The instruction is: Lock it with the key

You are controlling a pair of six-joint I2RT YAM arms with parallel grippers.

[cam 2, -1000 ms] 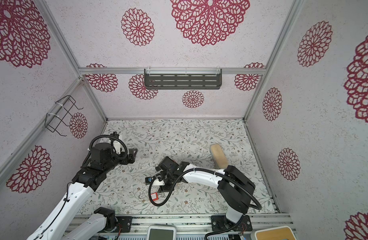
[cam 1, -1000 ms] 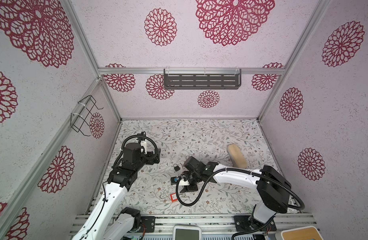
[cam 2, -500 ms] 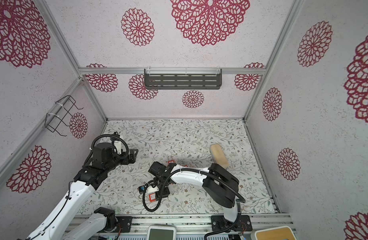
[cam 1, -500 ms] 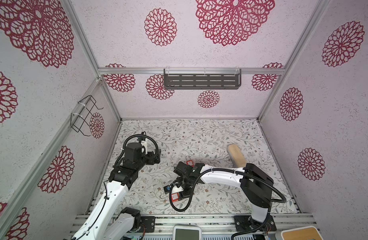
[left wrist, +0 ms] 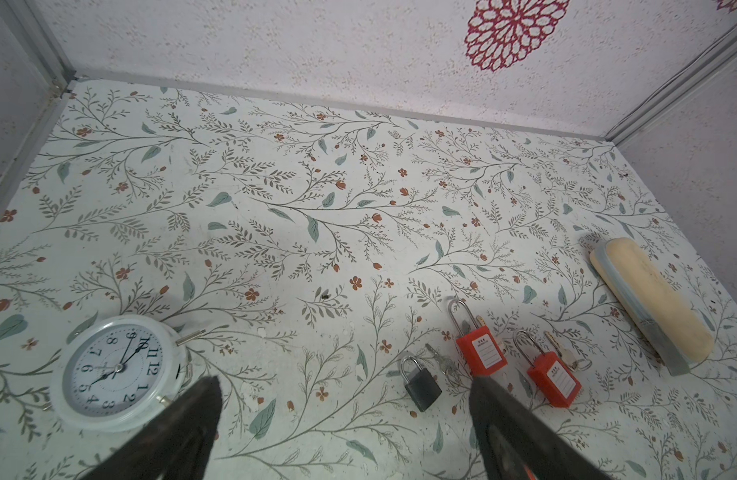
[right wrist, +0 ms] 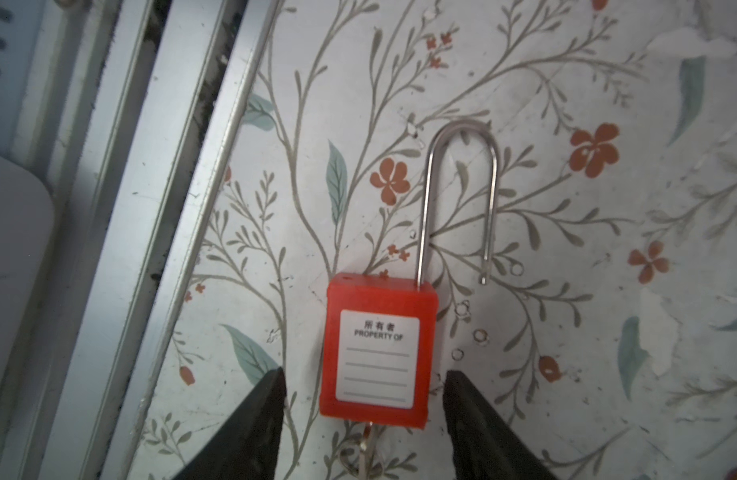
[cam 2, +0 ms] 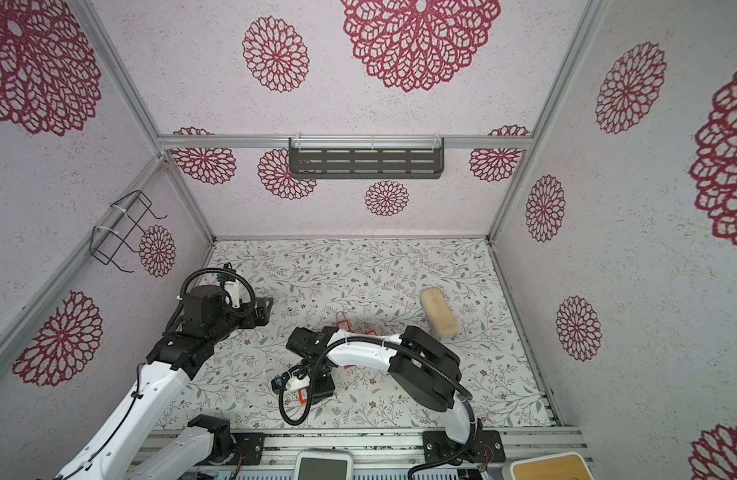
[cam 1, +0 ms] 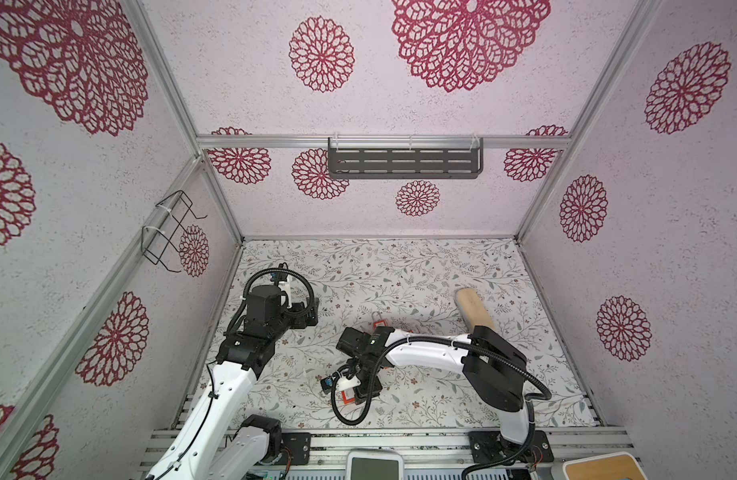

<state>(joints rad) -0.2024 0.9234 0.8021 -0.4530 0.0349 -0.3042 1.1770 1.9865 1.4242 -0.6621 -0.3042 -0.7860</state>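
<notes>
4 padlocks, 3 keys on my table (left wrist: 275,208): from the remote desk I see the right gripper (right wrist: 363,374) poised over the first red padlock (right wrist: 377,357), which lies flat near the table's front edge in both top views (cam 1: 347,395). The jaws stand open, 1 finger on each side of the red body with a gap on both sides, gripping nothing. The shackle's free end is out of the body, and 1 key (right wrist: 366,444) on a ring shows at the bottom edge. The left gripper (left wrist: 345,380) hovers wide open and empty. Its camera shows a second red padlock (left wrist: 481,353), a third red padlock (left wrist: 555,382), 1 dark padlock (left wrist: 422,384), 1 loose key (left wrist: 439,361), 1 ringed key (left wrist: 560,349), 1 white clock (left wrist: 117,374) and 1 beige block (left wrist: 653,307)
</notes>
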